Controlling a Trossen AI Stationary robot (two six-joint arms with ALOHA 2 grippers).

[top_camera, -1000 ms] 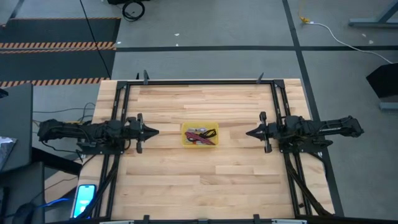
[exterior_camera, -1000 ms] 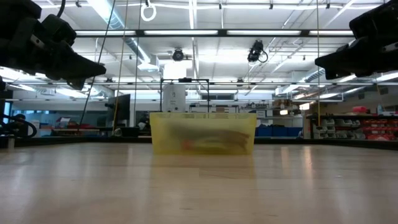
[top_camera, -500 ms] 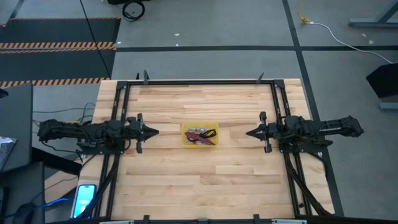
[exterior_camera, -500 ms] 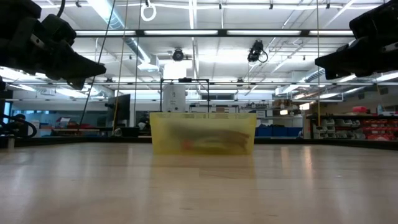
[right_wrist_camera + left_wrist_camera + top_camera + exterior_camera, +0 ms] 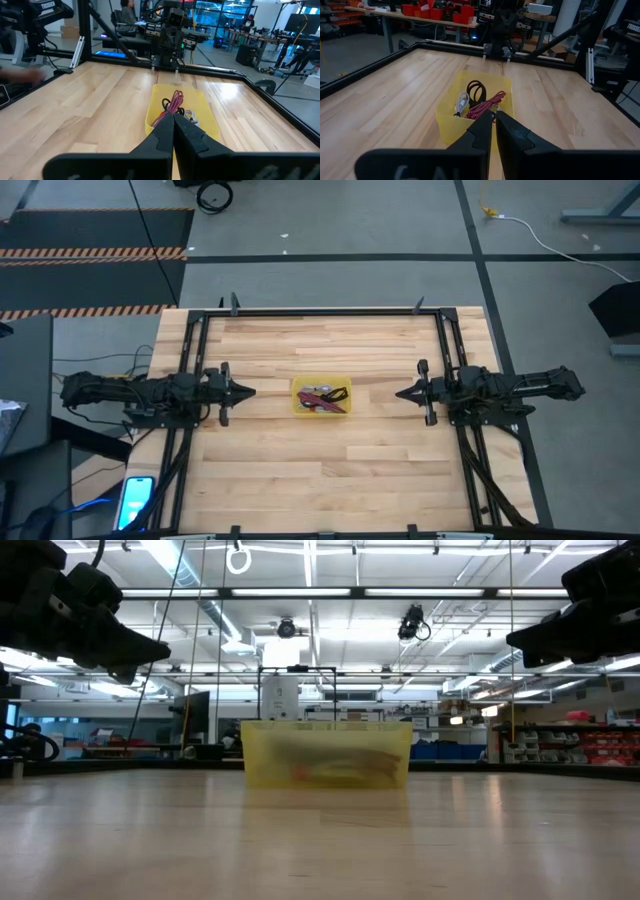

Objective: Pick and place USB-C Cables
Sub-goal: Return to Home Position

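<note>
The left gripper [image 5: 251,391] and right gripper [image 5: 398,393] are hanging clenched, empty; between their jaws 1 translucent yellow plastic bin [image 5: 449,121] is holding 1 black cable [image 5: 476,91], 1 magenta-red cable [image 5: 489,104] and 1 white cable [image 5: 461,104].

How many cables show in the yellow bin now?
3, all inside the yellow bin: a black cable, a red cable beside it, and a pale cable. Others may be hidden beneath.

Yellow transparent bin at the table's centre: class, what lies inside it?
Inside the yellow transparent plastic bin lie a looped black cord, a magenta-red cord and a pale cord bundle. Whether that pale bundle is one cord or two is hidden by the overlap.
</note>
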